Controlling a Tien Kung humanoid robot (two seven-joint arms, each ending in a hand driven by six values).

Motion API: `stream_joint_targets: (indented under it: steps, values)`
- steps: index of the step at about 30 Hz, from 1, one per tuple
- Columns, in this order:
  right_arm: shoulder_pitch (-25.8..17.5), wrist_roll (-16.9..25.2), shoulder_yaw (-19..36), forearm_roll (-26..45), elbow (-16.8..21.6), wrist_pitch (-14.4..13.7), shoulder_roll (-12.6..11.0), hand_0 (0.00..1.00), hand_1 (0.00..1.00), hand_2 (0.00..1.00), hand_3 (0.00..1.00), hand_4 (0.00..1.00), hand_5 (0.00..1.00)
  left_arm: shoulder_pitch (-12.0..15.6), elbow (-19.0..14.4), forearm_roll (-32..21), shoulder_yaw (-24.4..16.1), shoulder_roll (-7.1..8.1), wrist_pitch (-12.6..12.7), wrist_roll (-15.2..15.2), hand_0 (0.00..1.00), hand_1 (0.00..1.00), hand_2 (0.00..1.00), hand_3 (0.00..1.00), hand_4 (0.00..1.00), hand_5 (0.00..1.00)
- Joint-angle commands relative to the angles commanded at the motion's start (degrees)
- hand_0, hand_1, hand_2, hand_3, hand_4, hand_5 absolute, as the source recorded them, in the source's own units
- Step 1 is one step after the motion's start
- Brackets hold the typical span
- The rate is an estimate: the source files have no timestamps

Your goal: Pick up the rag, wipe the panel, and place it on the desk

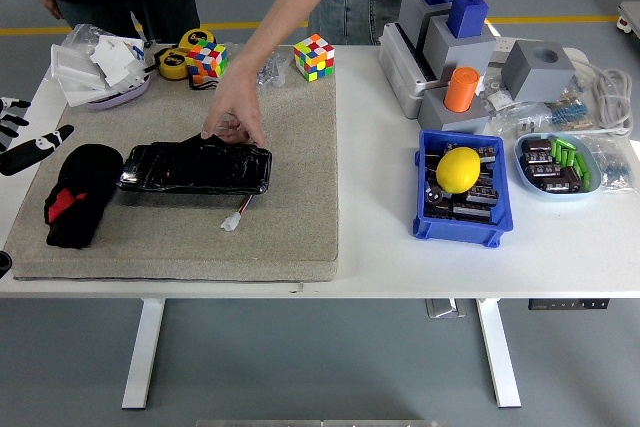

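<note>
The black rag [73, 209] with a red patch lies bunched on the grey mat [290, 197] at the left of the frame, just left of the black panel [196, 168], released from any hand. The robot's left hand [22, 135] sits at the left edge of the frame, above the rag, its fingers spread and empty. A person's hand [236, 107] reaches down from the top, fingertips on the panel's upper edge. The white table [400, 257] carries the mat.

I'm seeing a crumpled black rag with a red patch [72, 209] lying on the grey felt mat [290, 177], touching the glossy black rectangular panel [196, 168]. A person's hand [235, 112] is pressing the panel's far edge, while my left hand [28, 137] is hovering with fingers spread at the table's left edge.
</note>
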Motion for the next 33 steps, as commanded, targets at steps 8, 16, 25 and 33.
stream_joint_targets:
  steps: [8,16,25,33]
  values:
    - [0.1,0.1,-0.3,0.0,0.0,-0.2,0.1,0.746,0.667,0.698,0.627,0.998,0.595,1.0,-6.4,3.8,-6.7,1.51,-0.6,3.6,0.334,0.546,0.630,0.754,0.998,0.786]
    - [0.1,0.1,-0.7,0.3,-0.2,-0.3,0.2,0.746,0.667,0.698,0.625,0.998,0.593,1.7,-7.7,3.9,-7.2,1.59,-0.4,4.1,0.337,0.548,0.631,0.754,0.998,0.782]
    - [0.1,-0.1,-1.8,1.0,-0.8,0.0,0.3,0.747,0.667,0.698,0.626,0.998,0.592,2.1,-7.7,3.9,-6.9,1.15,-0.7,5.0,0.339,0.556,0.633,0.757,0.998,0.806]
    - [0.2,0.0,-1.9,1.4,-1.1,0.1,0.3,0.746,0.667,0.698,0.626,0.998,0.591,2.0,-7.7,3.7,-7.3,0.95,-0.5,5.2,0.340,0.561,0.637,0.758,0.998,0.808]
